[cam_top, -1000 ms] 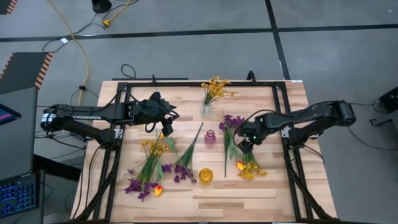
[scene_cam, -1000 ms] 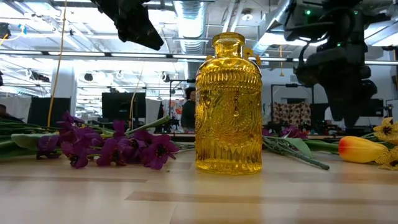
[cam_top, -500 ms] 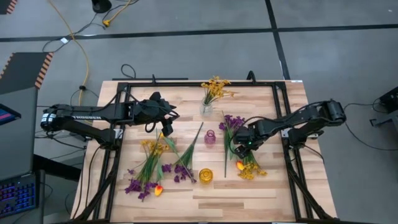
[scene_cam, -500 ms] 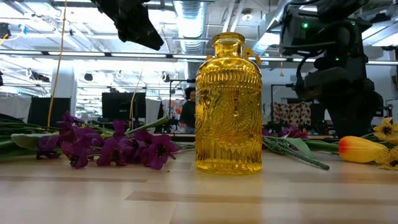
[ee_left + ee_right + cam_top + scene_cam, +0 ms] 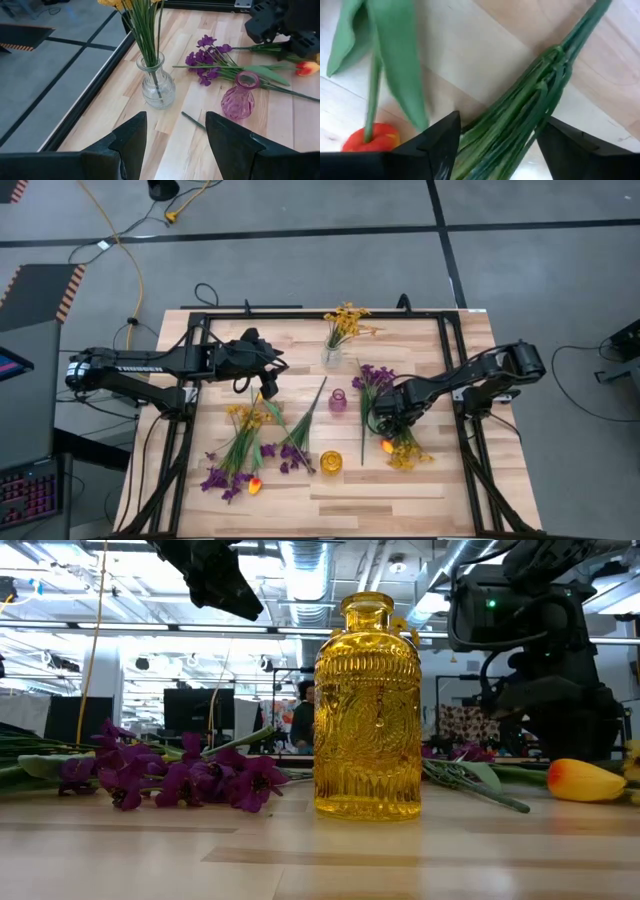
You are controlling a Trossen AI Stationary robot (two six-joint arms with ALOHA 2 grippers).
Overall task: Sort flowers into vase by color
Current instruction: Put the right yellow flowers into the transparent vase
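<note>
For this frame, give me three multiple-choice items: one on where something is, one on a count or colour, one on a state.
1. Where is the right gripper?
A. Low over the flowers on the table's right
B. Over the clear vase
C. Off the table

2. How many vases stand on the table?
A. One
B. Three
C. Five

3. Which vase already holds flowers?
A. The purple vase
B. The yellow vase
C. The clear vase

Answers: 1 A, its open fingers straddle a bunch of green stems. 2 B, the clear vase, purple vase and yellow vase. 3 C, yellow blooms stand in it; the others look empty.
</note>
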